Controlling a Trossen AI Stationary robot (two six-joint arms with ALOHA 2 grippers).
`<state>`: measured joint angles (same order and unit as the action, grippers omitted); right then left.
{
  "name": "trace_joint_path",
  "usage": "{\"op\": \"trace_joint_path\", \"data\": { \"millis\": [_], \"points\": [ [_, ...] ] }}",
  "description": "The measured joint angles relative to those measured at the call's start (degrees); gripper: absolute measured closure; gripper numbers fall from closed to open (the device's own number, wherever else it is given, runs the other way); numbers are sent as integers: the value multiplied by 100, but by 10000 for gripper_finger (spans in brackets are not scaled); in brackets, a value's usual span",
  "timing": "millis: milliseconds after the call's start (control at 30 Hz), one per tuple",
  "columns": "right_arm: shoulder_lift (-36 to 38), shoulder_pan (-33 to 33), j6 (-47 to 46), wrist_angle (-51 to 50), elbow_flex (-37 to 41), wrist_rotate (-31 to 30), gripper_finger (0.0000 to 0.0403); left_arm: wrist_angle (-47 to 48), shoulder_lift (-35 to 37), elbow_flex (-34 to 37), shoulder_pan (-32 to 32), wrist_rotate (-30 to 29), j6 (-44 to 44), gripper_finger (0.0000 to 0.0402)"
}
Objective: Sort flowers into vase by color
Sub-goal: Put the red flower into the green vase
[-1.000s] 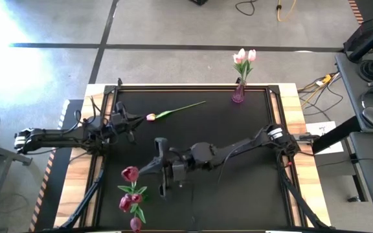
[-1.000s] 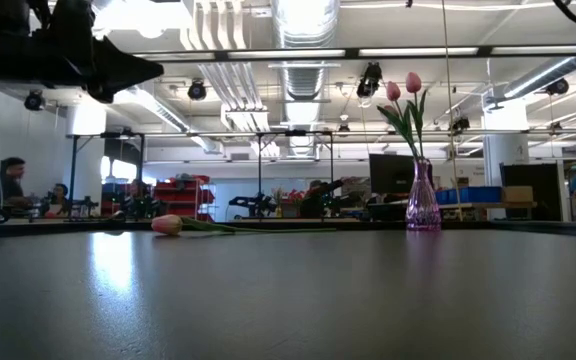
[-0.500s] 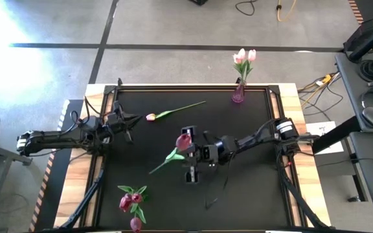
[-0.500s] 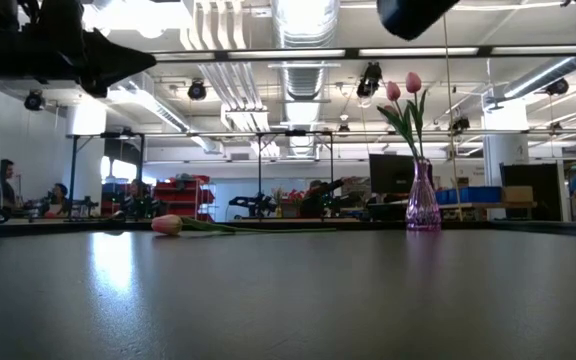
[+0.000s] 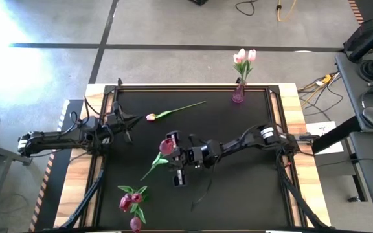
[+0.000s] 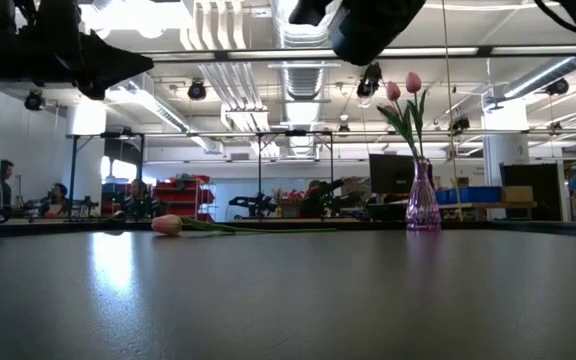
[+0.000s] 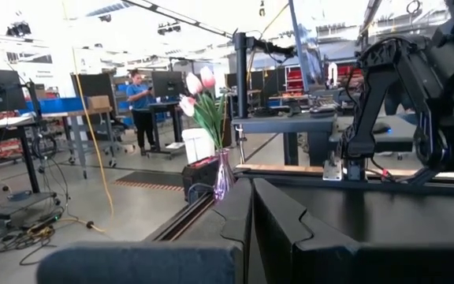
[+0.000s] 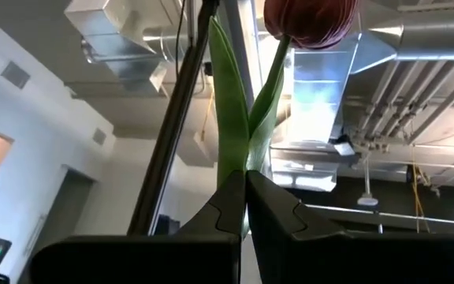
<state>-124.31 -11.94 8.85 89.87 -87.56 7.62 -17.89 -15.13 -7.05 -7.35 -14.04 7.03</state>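
Observation:
My right gripper hovers over the table's middle, shut on a dark magenta tulip. In the right wrist view the tulip's head stands beyond the fingers against the ceiling. A pale pink tulip lies flat on the table's far left part. Three pink-white tulips stand with their stems in a purple vase at the far edge. More magenta tulips are bunched at the near left. My left gripper waits shut at the left side, touching nothing. My right gripper pinches the magenta tulip between its two fingers, on the stem and a leaf base below the head. The fingers point upward, since this wrist view looks at the ceiling. The tulip is lifted clear of the table, and its lower stem trails toward the near left.
The black mat is bare on its near right half. Wooden side rails and the arms' bases border the table. In the low view the right arm hangs high above the surface. People and workbenches stand far behind the table.
My right gripper has lifted one magenta tulip away from the near-left bunch. It carried the tulip up and toward the table's right, tipping upward, then came back a little to the left. The other tulips have stayed where they were.

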Motion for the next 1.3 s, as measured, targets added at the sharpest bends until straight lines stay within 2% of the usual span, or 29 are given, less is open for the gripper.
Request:
{"op": "trace_joint_path", "data": {
  "millis": [500,767,1300],
  "points": [
    [-546,-2,-121,-91,-480,-12,394,50,26,35,1,0,-25,402],
    [-639,-41,53,-355,-611,-464,394,44,28,35,0,0,-52,402],
    [-830,-216,121,-857,-1008,-783,394,44,26,35,0,2,-68,402]
  ]
}}
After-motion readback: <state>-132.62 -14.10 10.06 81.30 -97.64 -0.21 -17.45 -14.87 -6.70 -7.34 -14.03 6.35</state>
